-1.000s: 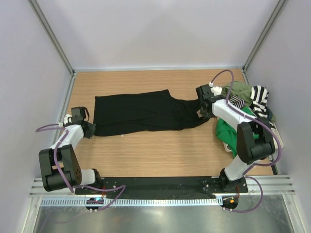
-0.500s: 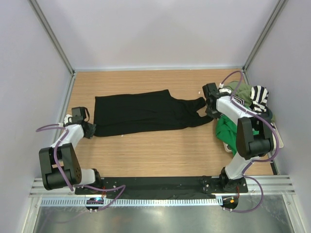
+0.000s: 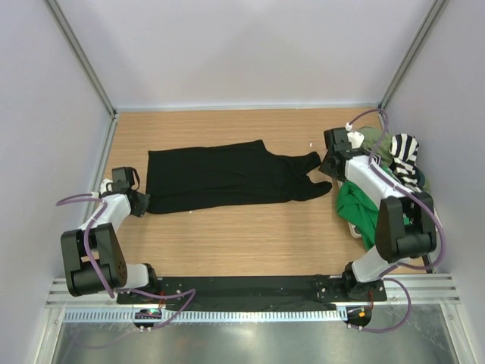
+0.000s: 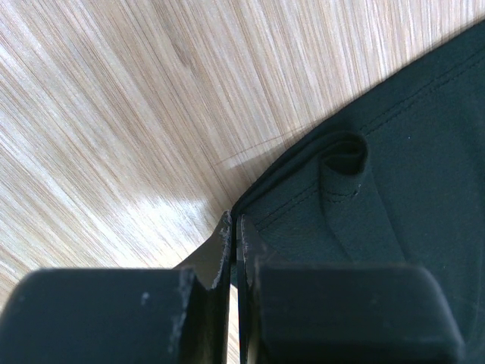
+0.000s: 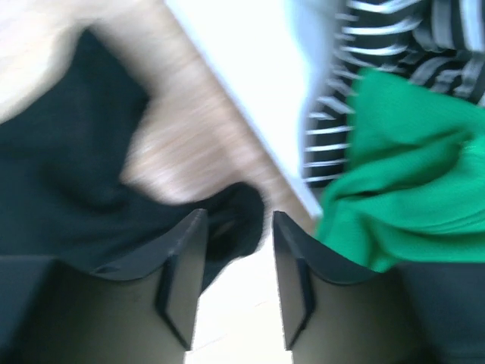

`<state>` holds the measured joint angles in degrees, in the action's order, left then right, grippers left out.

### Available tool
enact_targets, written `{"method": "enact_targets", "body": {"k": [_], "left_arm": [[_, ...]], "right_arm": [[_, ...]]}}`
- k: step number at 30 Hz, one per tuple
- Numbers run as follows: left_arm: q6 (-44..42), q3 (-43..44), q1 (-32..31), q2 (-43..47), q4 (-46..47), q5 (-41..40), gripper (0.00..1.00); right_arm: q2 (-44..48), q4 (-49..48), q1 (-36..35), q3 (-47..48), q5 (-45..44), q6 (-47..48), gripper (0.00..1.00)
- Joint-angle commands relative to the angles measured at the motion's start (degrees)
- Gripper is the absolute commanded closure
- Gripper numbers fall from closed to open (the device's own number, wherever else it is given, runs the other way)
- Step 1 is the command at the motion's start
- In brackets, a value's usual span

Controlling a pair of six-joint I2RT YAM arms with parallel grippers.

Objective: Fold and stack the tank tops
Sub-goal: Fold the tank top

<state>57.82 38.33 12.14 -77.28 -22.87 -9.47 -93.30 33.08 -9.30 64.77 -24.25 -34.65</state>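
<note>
We see the black tank top (image 3: 220, 176) spread flat across the middle of the desk (image 3: 227, 235). Our left gripper (image 3: 141, 202) is closed on its lower-left corner. Our right gripper (image 3: 329, 168) stands open beside the straps, near the green tank top (image 3: 356, 206) at the right of the frame.

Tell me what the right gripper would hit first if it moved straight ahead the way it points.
Probably the black tank top: its strap end lies just ahead of the open right gripper, in line with the gap. The view is blurred, so depth is uncertain.
</note>
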Motion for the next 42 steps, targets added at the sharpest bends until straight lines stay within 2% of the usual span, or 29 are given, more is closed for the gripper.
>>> {"method": "enact_targets", "body": {"k": [1,4,11,15,28,34,40,42], "left_arm": [[-1.22,1.49,0.51,-0.33,1.08,-1.69,1.0],[-1.57,1.75,0.51,-0.68,1.08,-1.34,1.0],[-2.01,1.4,0.51,-0.42,0.72,-1.51,1.0],[-1.92,1.22,0.51,-0.07,0.46,-1.6,1.0],[-2.19,1.22,0.51,0.55,-0.15,-1.95,1.0],[-2.19,1.4,0.51,0.55,-0.15,-2.04,1.0],[-2.28,1.4,0.6,0.37,-0.24,-2.13,1.0],[-2.36,1.4,0.52,0.46,-0.24,-2.13,1.0]], "right_arm": [[8.99,-12.41,-1.42,-4.37,9.99,5.55,0.52],[7.7,-13.74,-2.83,-3.17,15.27,6.43,0.46],[-1.08,-14.97,-8.53,2.28,25.72,9.94,0.48],[-6.89,-14.19,-14.07,6.41,24.95,11.1,0.48],[-19.55,-13.65,-17.15,15.56,27.06,12.33,0.55],[-21.84,-13.48,-17.59,17.23,27.77,12.07,0.66],[-23.07,-12.34,-17.68,19.16,27.6,12.07,0.97],[-22.81,-11.9,-17.68,19.69,26.63,11.8,0.99]]}}
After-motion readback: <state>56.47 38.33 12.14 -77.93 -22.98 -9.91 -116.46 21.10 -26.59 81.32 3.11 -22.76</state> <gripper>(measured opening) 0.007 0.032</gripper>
